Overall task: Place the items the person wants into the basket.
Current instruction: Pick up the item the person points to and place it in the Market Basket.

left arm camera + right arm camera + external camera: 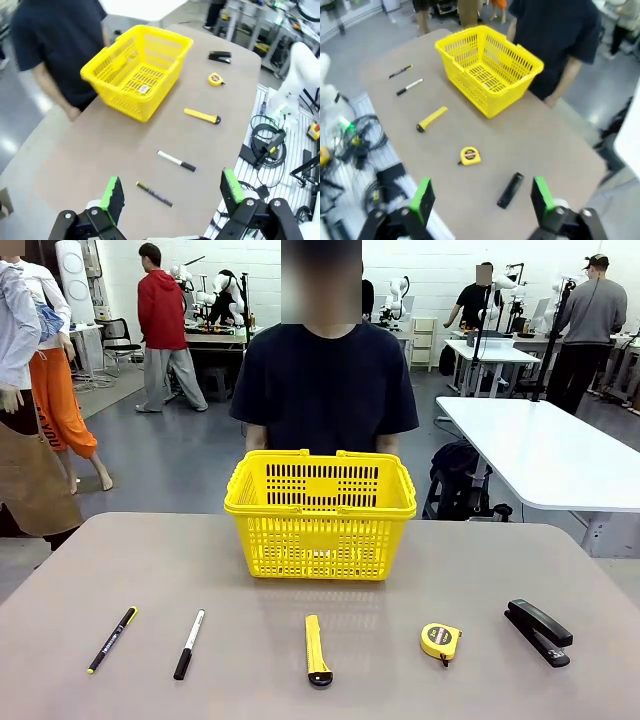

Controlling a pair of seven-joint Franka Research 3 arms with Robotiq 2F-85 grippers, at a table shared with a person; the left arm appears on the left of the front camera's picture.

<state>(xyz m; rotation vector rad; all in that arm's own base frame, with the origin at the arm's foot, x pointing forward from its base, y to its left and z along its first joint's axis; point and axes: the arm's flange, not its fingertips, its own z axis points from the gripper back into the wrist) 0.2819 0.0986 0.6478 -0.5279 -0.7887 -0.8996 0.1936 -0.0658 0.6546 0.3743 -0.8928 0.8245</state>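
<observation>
The yellow basket [320, 522] [137, 70] [489, 67] stands upright at the table's far middle, in front of the person [326, 380] in a dark navy T-shirt. Along the near edge lie the yellow-and-black utility knife [317, 649] [201, 116] [432, 118], the round yellow tape measure [440, 641] [215, 79] [469, 155] and the black stapler [538, 631] [219, 56] [510, 189]. My left gripper [172, 195] hangs open high above the table's left end. My right gripper [481, 197] is open above the right end, over the stapler.
A black pen with a yellow end [111, 639] [154, 194] and a black-and-white marker [188, 643] [176, 161] lie at the near left. Cables [267, 145] lie off the table's near edge. A white table [545, 450] stands at the back right.
</observation>
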